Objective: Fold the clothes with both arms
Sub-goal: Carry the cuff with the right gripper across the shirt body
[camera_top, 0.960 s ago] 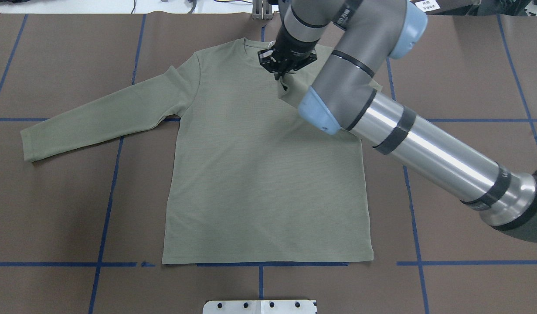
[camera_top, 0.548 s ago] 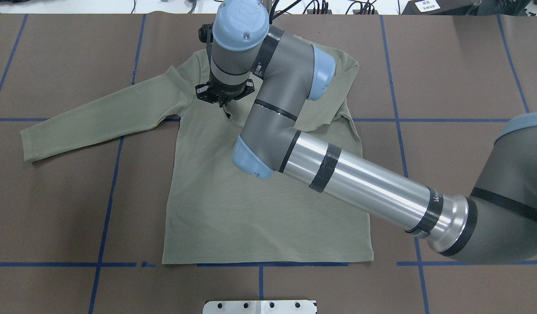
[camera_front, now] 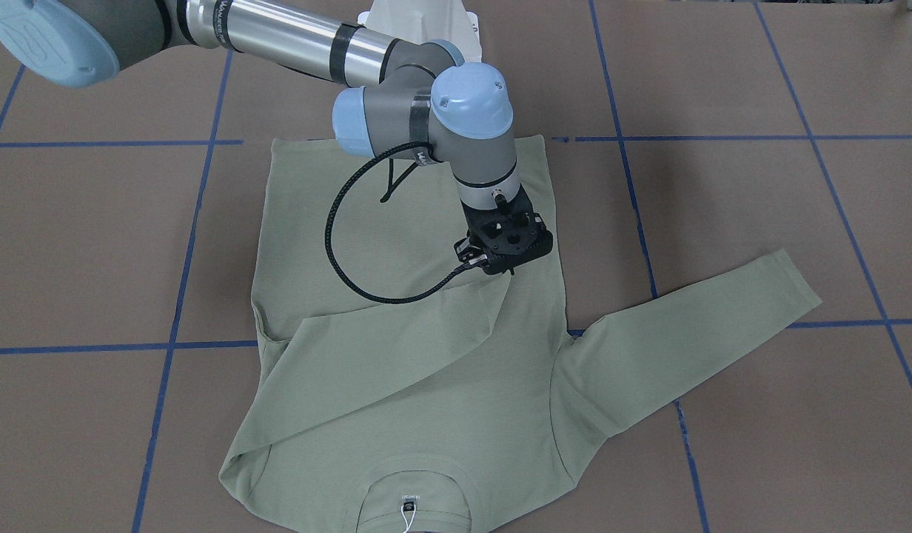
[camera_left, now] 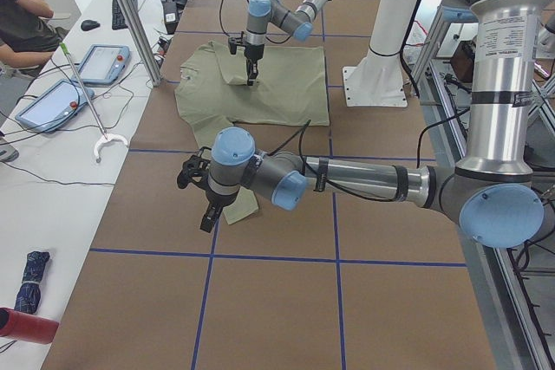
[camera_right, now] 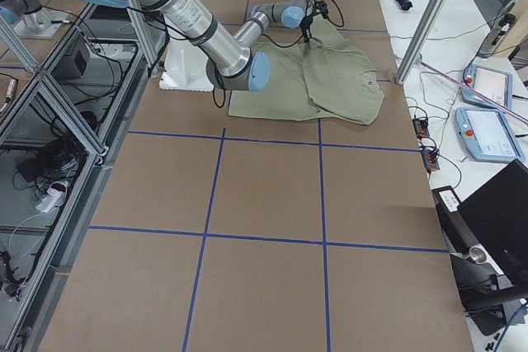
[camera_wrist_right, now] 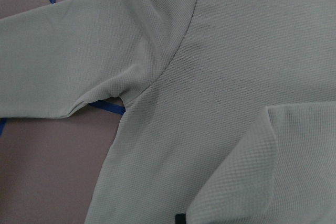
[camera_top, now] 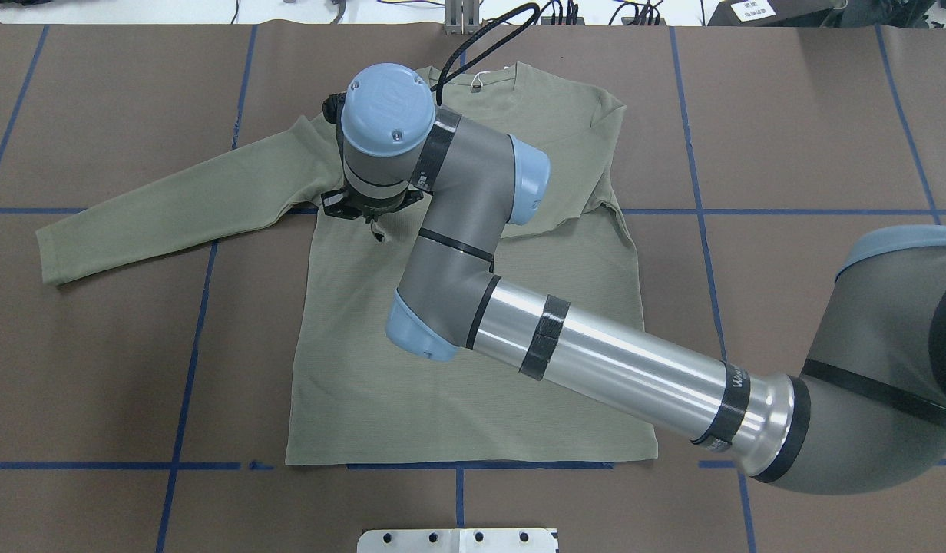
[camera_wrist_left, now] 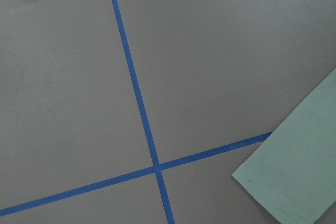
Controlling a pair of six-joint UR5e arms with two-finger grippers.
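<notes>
- Front view: shirt (camera_front: 308,244) lies flat on the desk (camera_front: 722,222). Right gripper (camera_front: 509,268) has its jaws apparently clamped on the cuff of the crossed-over sleeve (camera_front: 397,326). Risk: the cuff slips and the fold lands skewed.
- Overhead: right arm (camera_top: 596,361) screens the chest.
- Left-end view: left gripper (camera_left: 208,218) hangs near the other cuff; whether its jaws are apart I cannot tell. Person (camera_left: 22,15) and tablets (camera_left: 100,62) sit alongside.

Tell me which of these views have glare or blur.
Overhead: a bright streak of glare runs along the silver tube of the right arm, while the shirt is evenly lit. Front-facing: a similar sheen on that tube. Right wrist: sharp, the knit weave shows. Left wrist: sharp, flat light, no glare.
</notes>
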